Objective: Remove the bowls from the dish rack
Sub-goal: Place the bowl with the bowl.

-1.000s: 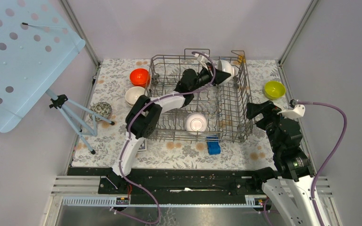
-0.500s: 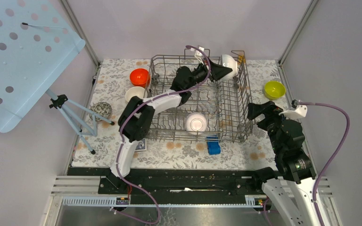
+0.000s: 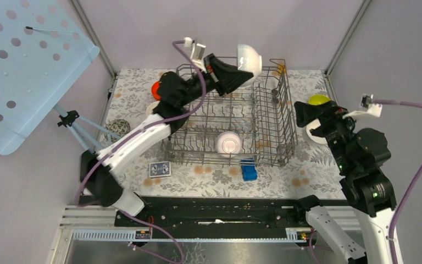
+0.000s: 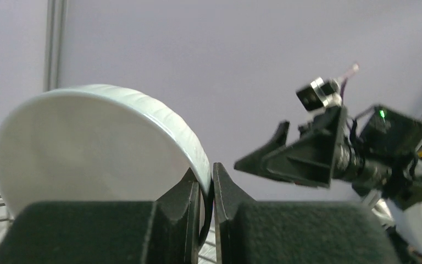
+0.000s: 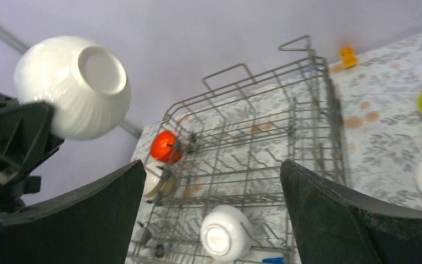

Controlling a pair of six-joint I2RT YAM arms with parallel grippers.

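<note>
Above dish rack (image 3: 264, 118), bowl (image 3: 249, 56) now higher

Bright, even light, faint shadows. Glare spots the racked white bowl (image 3: 229, 144); the left wrist fingers (image 4: 178, 217) blur.

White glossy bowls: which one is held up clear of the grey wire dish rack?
The ribbed white bowl, pinched by its rim in the left gripper above the far edge of the grey wire dish rack. The second white bowl lies upside down inside the rack.
</note>
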